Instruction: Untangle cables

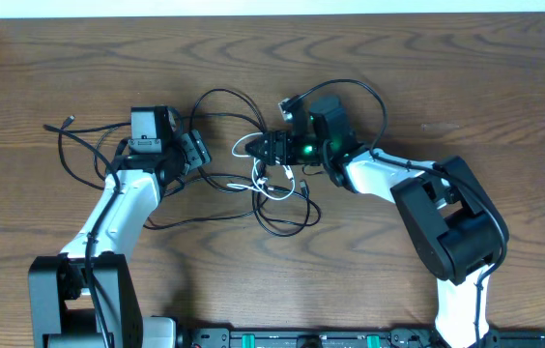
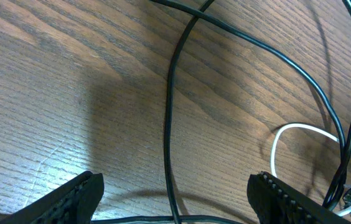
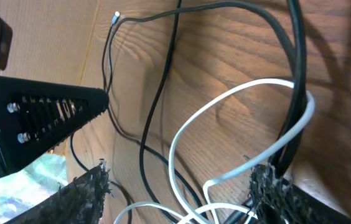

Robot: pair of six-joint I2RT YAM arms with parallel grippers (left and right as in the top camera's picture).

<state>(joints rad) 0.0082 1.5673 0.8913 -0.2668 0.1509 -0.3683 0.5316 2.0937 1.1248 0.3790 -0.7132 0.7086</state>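
Observation:
The cables lie tangled mid-table: thin black loops [image 1: 282,208] and a white cord [image 1: 271,186]. My left gripper [image 1: 202,158] hovers at the tangle's left side and is open. In the left wrist view a black cable [image 2: 170,124] runs between the gripper's [image 2: 177,178] spread fingers, untouched, and a white loop [image 2: 300,129] lies to the right. My right gripper [image 1: 266,152] is over the knot, open. In the right wrist view white cord loops [image 3: 225,102] and black strands [image 3: 157,106] pass between that gripper's [image 3: 182,172] wide fingers, with nothing clamped.
A loose black strand with a plug end [image 1: 68,123] trails off to the far left. A black loop [image 1: 369,97] arches behind the right arm. The left gripper's body [image 3: 38,118] shows close by in the right wrist view. The wooden table [image 1: 446,77] extends all around.

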